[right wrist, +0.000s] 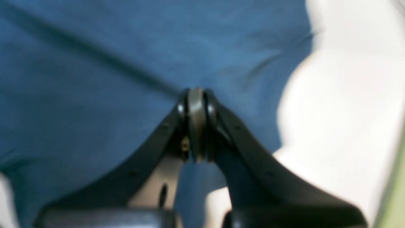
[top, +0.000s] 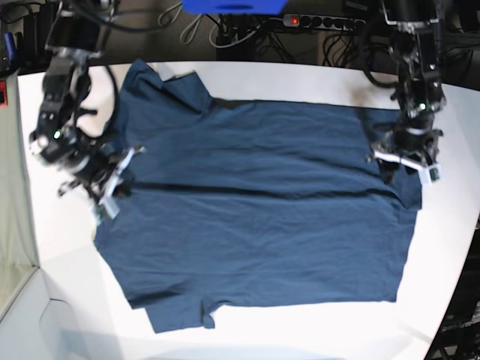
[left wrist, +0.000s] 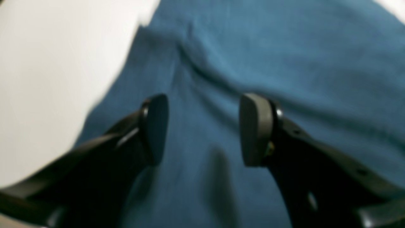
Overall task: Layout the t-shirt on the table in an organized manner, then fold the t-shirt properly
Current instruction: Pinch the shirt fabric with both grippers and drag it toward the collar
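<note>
The dark blue t-shirt (top: 262, 202) lies spread flat on the white table (top: 300, 330), with one sleeve at the back left and another at the front left. My right gripper (top: 120, 178) sits at the shirt's left edge. In its wrist view this gripper (right wrist: 196, 95) is shut, and a taut crease in the cloth (right wrist: 95, 47) runs straight to its tips. My left gripper (top: 403, 169) is over the shirt's right edge. Seen from its wrist, it (left wrist: 204, 129) stands open well above the cloth (left wrist: 284, 47) with nothing between the pads.
A power strip (top: 315, 21) and cables lie beyond the table's back edge, beside a blue object (top: 232, 6). The table's curved edge (top: 450, 300) runs close to the shirt at the right. Bare white tabletop (left wrist: 47, 79) shows beside each gripper.
</note>
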You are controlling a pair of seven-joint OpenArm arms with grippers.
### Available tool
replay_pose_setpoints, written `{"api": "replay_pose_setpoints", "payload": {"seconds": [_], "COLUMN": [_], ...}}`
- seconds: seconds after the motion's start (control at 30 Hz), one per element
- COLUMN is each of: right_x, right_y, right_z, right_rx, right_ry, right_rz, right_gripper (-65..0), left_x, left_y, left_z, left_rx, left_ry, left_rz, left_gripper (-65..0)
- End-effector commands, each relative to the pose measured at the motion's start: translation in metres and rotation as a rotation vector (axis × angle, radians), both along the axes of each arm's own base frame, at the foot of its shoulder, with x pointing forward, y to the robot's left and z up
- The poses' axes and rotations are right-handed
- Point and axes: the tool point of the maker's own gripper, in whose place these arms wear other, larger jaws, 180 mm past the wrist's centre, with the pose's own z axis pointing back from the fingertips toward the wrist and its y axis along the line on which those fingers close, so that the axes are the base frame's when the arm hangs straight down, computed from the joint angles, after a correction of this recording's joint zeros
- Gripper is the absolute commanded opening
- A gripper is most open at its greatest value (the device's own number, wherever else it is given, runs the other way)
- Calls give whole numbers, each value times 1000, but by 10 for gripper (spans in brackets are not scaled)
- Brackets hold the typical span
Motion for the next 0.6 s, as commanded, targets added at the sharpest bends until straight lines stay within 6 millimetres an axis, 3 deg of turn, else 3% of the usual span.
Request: {"api": "replay_pose_setpoints", "payload": {"seconds": [0.0,0.13,0.27,0.47,0.57], "right_x": [3,-20,-37,-57,-68], "right_y": [1,13,15,19,24], "right_z": [12,-8,-22,-36,-44], "right_rx": [1,32,37,46,63], "right_ry": [-45,14,60,115,140], "right_rz": [12,12,11,8,6], "right_gripper": [-649,-649,-649,-649,-649], "left_x": [2,-18,-32,-23,-13], "left_y": [7,17,46,70,71], "left_z": [7,-20,-34,-32,-26], "left_rx": [17,26,24,36,39], "left_ry": [-26,55,96,94,79], "left_rz": [8,27,111,157,151], "left_gripper": [-304,-304,-304,-304,-304]}}
